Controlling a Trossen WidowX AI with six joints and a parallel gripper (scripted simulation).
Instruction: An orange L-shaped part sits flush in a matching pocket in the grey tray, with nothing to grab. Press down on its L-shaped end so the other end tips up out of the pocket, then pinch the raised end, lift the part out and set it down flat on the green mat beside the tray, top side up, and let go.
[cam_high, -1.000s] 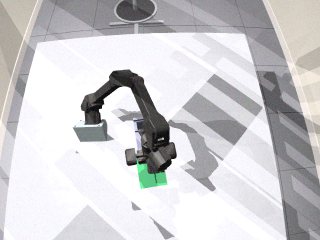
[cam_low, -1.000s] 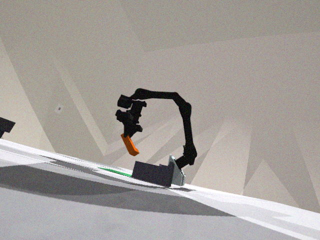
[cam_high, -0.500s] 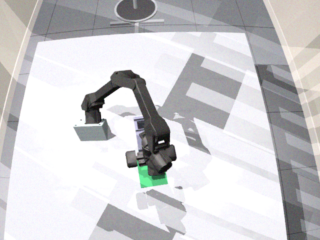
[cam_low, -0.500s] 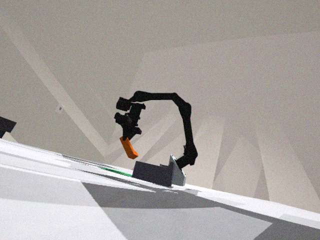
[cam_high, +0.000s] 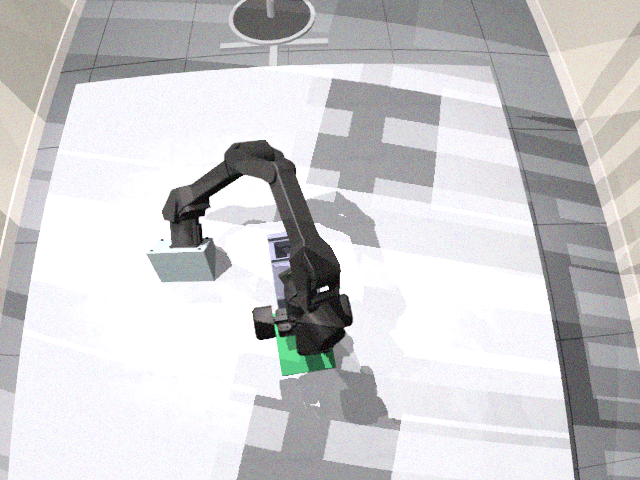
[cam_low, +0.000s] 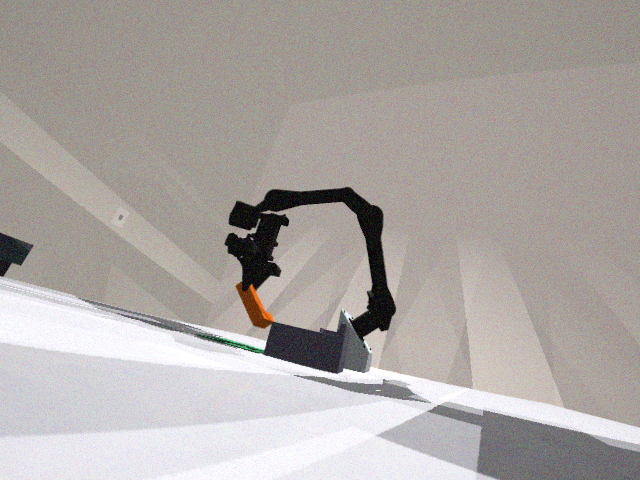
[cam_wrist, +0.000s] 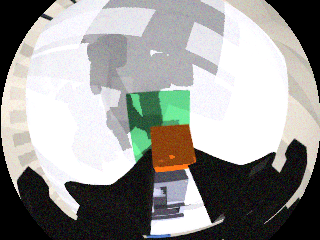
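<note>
The orange L-shaped part (cam_low: 253, 305) (cam_wrist: 172, 135) hangs steeply tilted from my gripper (cam_low: 249, 285) (cam_wrist: 169, 151), which is shut on its upper end. Its lower end shows at the upper mat-side corner of the grey tray (cam_high: 277, 237) (cam_low: 305, 341) (cam_wrist: 171, 178) in the exterior view; I cannot tell whether they touch. The green mat (cam_high: 295, 364) (cam_low: 232, 342) (cam_wrist: 177, 102) lies flat beside the tray, partly under the arm in the top view. The arm hides the part and the fingertips in that view.
The arm's pale base block (cam_high: 186, 266) (cam_low: 356, 341) stands beside the tray. The arm (cam_high: 292, 206) (cam_low: 320, 196) arches over from it and covers part of the tray in the top view. Shadows cross the white table top (cam_high: 454, 361).
</note>
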